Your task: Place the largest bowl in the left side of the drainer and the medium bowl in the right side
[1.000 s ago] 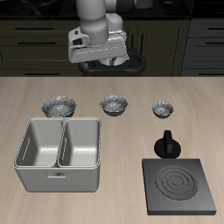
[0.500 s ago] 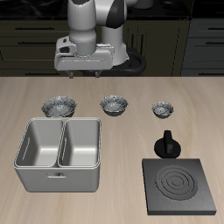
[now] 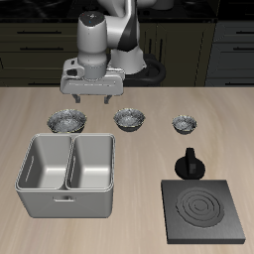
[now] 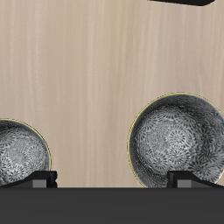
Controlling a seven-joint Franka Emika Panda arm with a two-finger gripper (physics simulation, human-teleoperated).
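Largest bowl [image 3: 67,121]: in the exterior view, a shiny grey metallic bowl with a speckled, patterned inside, standing upright at one end of a row of three alike bowls on the wooden surface [image 3: 139,169]. Next in the row stands the medium bowl [image 3: 130,119], narrower and darker inside, and at the other end the smallest bowl [image 3: 184,124]. All three stand well apart from one another. Nearer the surface's front edge than the largest bowl sits the drainer [image 3: 66,175], a light grey metal bin with two deep square compartments split by a middle wall; both compartments hold nothing. A flat black stove plate [image 3: 205,210] with concentric rings lies near the front edge, and a small black knob-like object [image 3: 190,164] stands just behind it. The claw [image 3: 93,98] hangs above the surface between the largest and medium bowls, its two fingers apart and holding nothing.

Wrist view: the largest bowl [image 4: 178,140] shows a dense lace-like grey pattern inside and a thin pale rim; the medium bowl [image 4: 21,154], partly cut by the frame edge, shows the same pattern. Bare wood grain lies between them. The dark fingertips [image 4: 37,180] of the released claw appear spread wide, touching neither bowl.
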